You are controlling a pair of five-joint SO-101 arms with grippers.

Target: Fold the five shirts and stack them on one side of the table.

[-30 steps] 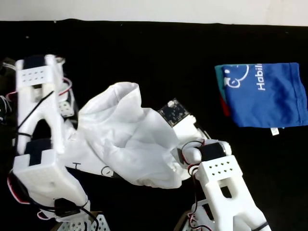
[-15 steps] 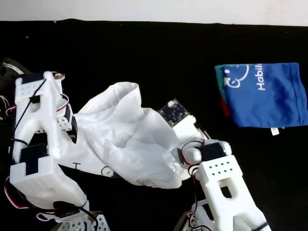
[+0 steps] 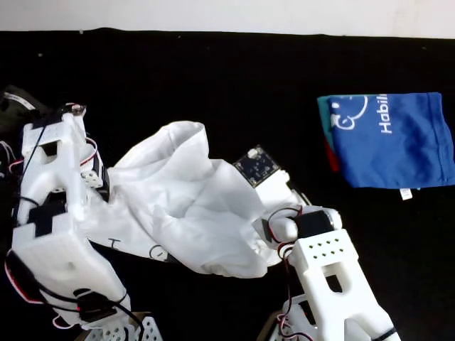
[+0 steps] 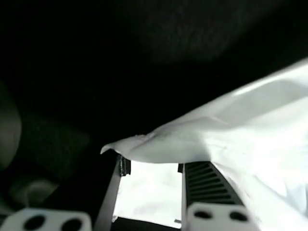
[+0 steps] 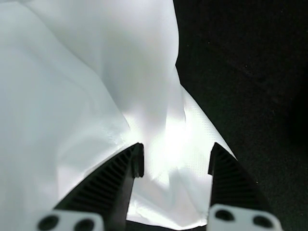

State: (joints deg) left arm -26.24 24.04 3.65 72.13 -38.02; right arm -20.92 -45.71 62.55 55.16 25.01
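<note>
Evidently the white shirt is heaped unfolded toward the table's front left. Its cloth is straddled by the spread left gripper and right gripper, seemingly for pinching edges; folded shirts are stacked at the right edge.

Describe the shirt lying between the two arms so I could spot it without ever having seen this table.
Start at the black table, where the white left arm and right arm stand side by side. Between them lies the white shirt, crumpled in a loose heap. Unlike the blue shirt, folded flat atop a small stack out on the right arm's side, it is white and unfolded.
</note>
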